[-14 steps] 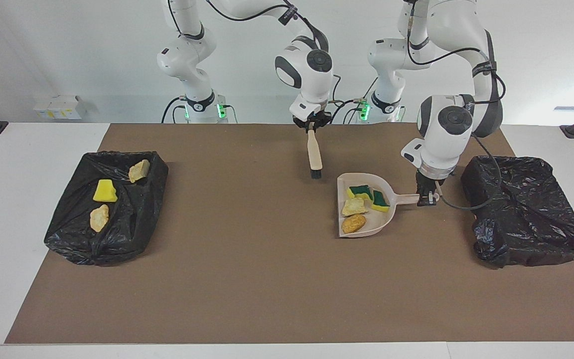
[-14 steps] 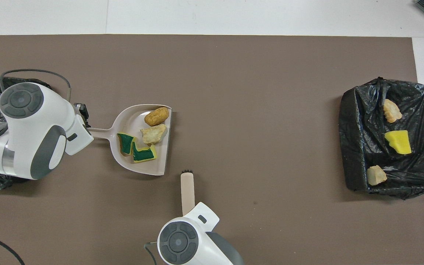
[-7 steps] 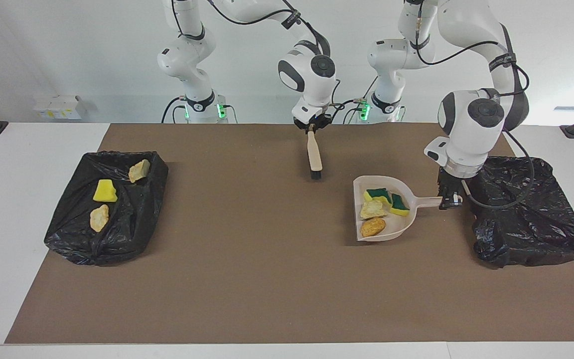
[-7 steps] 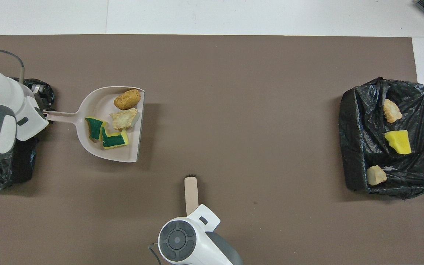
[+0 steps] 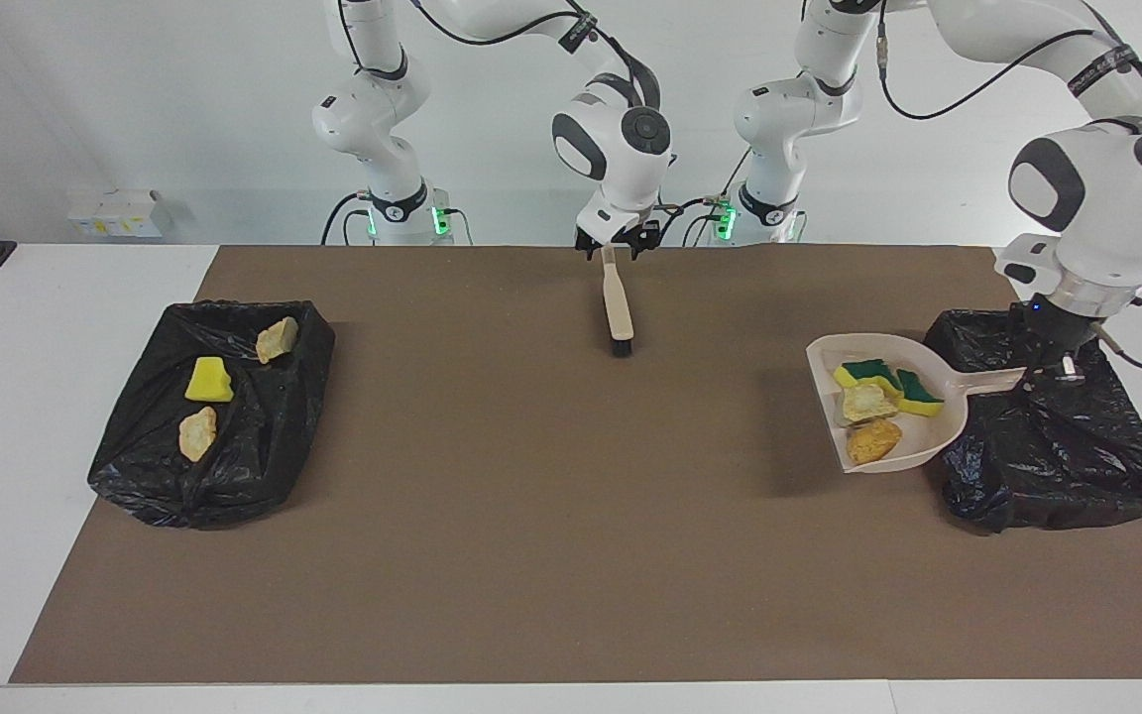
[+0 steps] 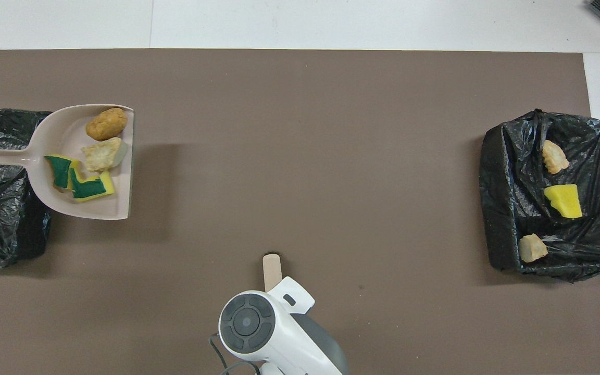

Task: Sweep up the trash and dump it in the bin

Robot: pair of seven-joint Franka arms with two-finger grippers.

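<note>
At right of the facing frame we see left claw (image 5: 1055, 369) gripping dustpan (image 5: 918, 451) handle over black bin (image 5: 1057, 466); four trash scraps (image 5: 873, 402) ride in it. Top centre, right claw (image 5: 616, 250) at brush (image 5: 618, 307), fingers spread. Three scraps (image 5: 207, 380) sit in bin (image 5: 165, 476) at left.

trash (image 5: 873, 402): four scraps in dustpan (image 5: 913, 456) | three in bin (image 5: 135, 466)

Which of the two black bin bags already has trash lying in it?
The bin bag at the right arm's end of the table: three scraps lie in it. The bin bag at the left arm's end shows none yet; the loaded dustpan is held beside it.
</note>
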